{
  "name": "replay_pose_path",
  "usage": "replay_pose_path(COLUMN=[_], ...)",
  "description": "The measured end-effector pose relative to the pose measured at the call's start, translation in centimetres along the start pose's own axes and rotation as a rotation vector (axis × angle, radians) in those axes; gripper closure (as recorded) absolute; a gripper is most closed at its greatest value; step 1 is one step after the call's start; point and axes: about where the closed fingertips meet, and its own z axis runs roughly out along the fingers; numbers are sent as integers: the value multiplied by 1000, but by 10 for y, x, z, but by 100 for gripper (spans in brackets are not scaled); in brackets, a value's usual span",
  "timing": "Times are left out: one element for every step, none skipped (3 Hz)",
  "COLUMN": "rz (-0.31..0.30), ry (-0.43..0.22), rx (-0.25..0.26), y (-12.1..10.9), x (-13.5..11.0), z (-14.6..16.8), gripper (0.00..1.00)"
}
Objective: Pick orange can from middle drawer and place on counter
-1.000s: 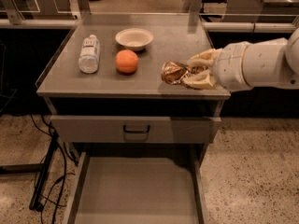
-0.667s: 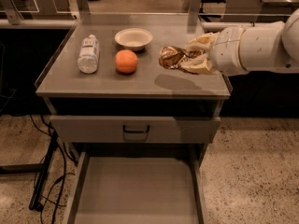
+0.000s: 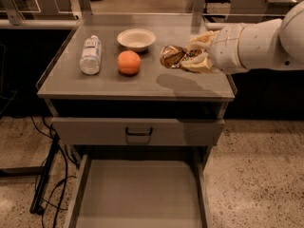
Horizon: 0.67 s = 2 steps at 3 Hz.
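Observation:
My gripper reaches in from the right and is shut on the orange can, a wrinkly shiny brown and gold object. It holds the can a little above the right part of the counter, with a shadow under it. The can sits to the right of the orange fruit. The middle drawer stands pulled open below, with a bare flat bottom.
A water bottle lies on the counter's left side. A white bowl stands at the back middle. A shut drawer front with a black handle is under the counter. Cables run on the floor at the left.
My gripper has moved the orange can to the left and farther back over the counter, closer to the orange fruit and the bowl.

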Motion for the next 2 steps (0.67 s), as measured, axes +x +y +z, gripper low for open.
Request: replay_pose_path(rz=[9, 26], ry=[10, 23], rx=[6, 17], y=[-7, -10], x=[9, 23], z=[13, 26], gripper=[100, 100])
